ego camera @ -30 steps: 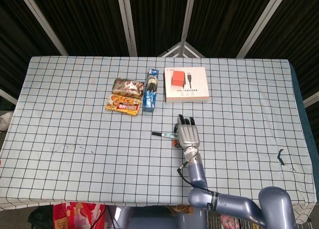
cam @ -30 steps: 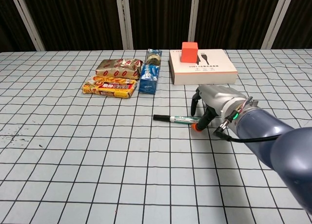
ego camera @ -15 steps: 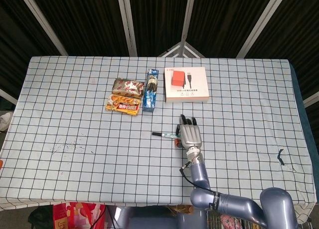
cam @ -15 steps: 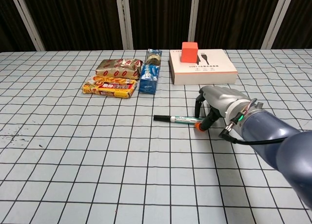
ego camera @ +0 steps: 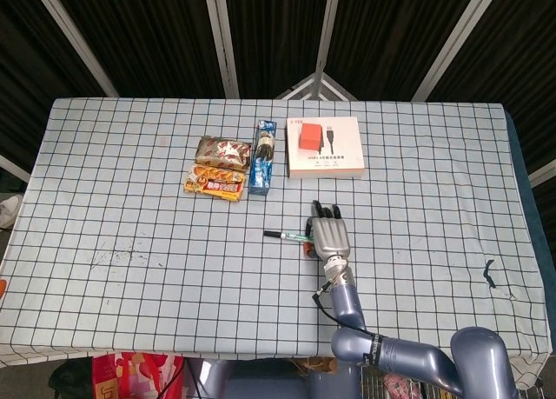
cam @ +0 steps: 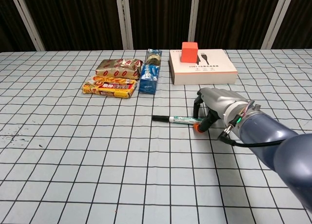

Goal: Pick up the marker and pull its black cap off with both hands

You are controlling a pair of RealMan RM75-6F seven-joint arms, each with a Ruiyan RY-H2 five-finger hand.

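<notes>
Chest view shows the slim marker with a white-and-green printed barrel (cam: 181, 119) lying flat on the grid-checked tablecloth (cam: 73, 151), in front of the flat white carton with a cable printed on its lid (cam: 204, 68) and a little to its left. Its black cap (cam: 159, 118) points away from the carton's right end, toward the open cloth, and the cap is fully seated. The right hand (cam: 214, 107) arches over the barrel's far end, its dark fingertips (cam: 196, 107) curled down on the carton side and the orange-tipped thumb (cam: 197, 128) low on the near side; whether they actually pinch the barrel or merely bracket it cannot be told, and the marker appears to lie on the cloth, so the grasp looks unfinished. The left hand is in neither view. The marker should be light, rigid and smooth, a round body apt to roll or skid on the cloth if nudged sideways, so a pinch across the barrel well clear of the cap suits it. That leaves the cap free for the other hand, which would need a firm grip and a pull straight along the axis, since such caps usually snap on tightly.
</notes>
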